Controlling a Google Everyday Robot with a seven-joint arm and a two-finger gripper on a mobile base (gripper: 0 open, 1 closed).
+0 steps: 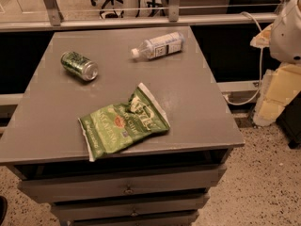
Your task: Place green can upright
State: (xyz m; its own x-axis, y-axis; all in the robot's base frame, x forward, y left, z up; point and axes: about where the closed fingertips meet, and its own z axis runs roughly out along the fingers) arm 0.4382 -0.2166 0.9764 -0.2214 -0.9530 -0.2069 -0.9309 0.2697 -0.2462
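Note:
The green can [79,65] lies on its side on the grey table [197,107], in the far left part, with its silver end facing front right. My gripper [272,97] hangs at the right edge of the view, beyond the table's right side and far from the can, below the arm's white body [287,29]. It holds nothing that I can see.
A flat green chip bag [123,122] lies near the table's front middle. A clear plastic bottle [157,46] lies on its side at the far right. Drawers [127,188] sit under the tabletop. A railing [141,21] runs behind the table, and speckled floor [263,182] lies to the right.

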